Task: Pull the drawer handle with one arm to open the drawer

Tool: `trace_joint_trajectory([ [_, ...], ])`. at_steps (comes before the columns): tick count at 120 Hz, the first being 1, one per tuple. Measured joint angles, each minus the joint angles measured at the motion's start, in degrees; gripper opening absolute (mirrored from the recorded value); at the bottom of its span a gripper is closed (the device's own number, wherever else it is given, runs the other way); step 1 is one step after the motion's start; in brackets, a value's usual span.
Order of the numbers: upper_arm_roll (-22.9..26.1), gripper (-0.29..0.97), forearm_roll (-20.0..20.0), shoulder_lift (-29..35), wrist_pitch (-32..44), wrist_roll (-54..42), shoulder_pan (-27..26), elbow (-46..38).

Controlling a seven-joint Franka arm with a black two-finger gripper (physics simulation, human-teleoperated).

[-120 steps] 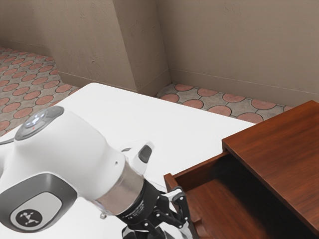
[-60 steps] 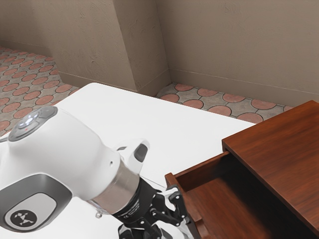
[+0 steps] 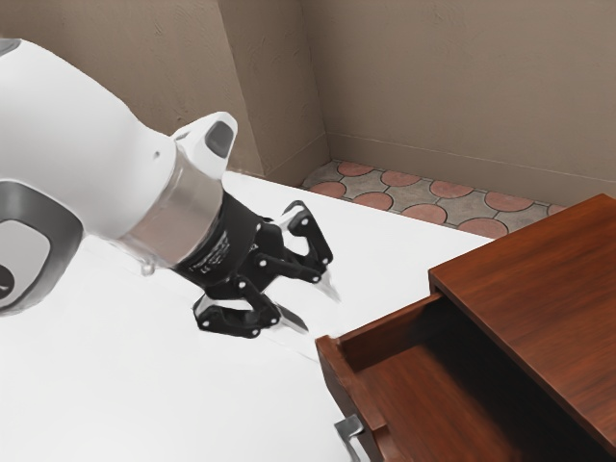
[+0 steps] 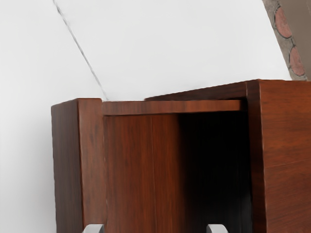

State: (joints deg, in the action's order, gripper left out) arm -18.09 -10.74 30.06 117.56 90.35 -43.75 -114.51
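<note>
1. The gripper hangs released in the middle of the exterior view, fingers spread and grasping nothing, above the white tabletop.
2. The drawer stands pulled out of the wooden cabinet at lower right.
3. Its metal handle sits at the bottom edge, apart from the gripper.

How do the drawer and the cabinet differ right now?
The drawer sticks out of the cabinet, hollow and open on top; the cabinet has a flat, closed top. The drawer's front carries a metal handle; the cabinet's top is plain wood. Both are the same dark reddish wood.
</note>
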Motion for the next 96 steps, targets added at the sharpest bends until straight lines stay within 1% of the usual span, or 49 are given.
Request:
trace_joint_trajectory([
  [6, 0.48, 0.35, 1.94, -5.84, -9.29, 0.02, 5.25, 15.87],
  [9, 1.3, 0.39, 2.67, -7.62, -13.77, 0.04, 7.08, 21.61],
  [13, 3.89, 0.43, 3.5, -8.88, -19.0, 0.06, 10.63, 26.18],
  [18, 7.1, 0.48, 4.64, -9.68, -24.44, 0.05, 15.98, 28.62],
  [24, 9.12, 0.52, 6.49, -10.16, -29.22, 0.01, 20.45, 28.26],
  [34, 9.56, 0.57, 8.41, -11.47, -34.33, 0.03, 23.98, 25.73],
  [46, 9.5, 0.61, 7.98, -13.53, -37.77, 0.51, 29.53, 23.87],
  [51, 9.47, 0.62, 7.54, -14.26, -38.45, 0.72, 30.88, 22.95],
  [68, 8.0, 0.65, 6.32, -14.68, -39.24, 1.25, 32.02, 21.9],
  [96, 7.55, 0.67, 5.68, -15.21, -38.48, 1.9, 33.03, 19.24],
])
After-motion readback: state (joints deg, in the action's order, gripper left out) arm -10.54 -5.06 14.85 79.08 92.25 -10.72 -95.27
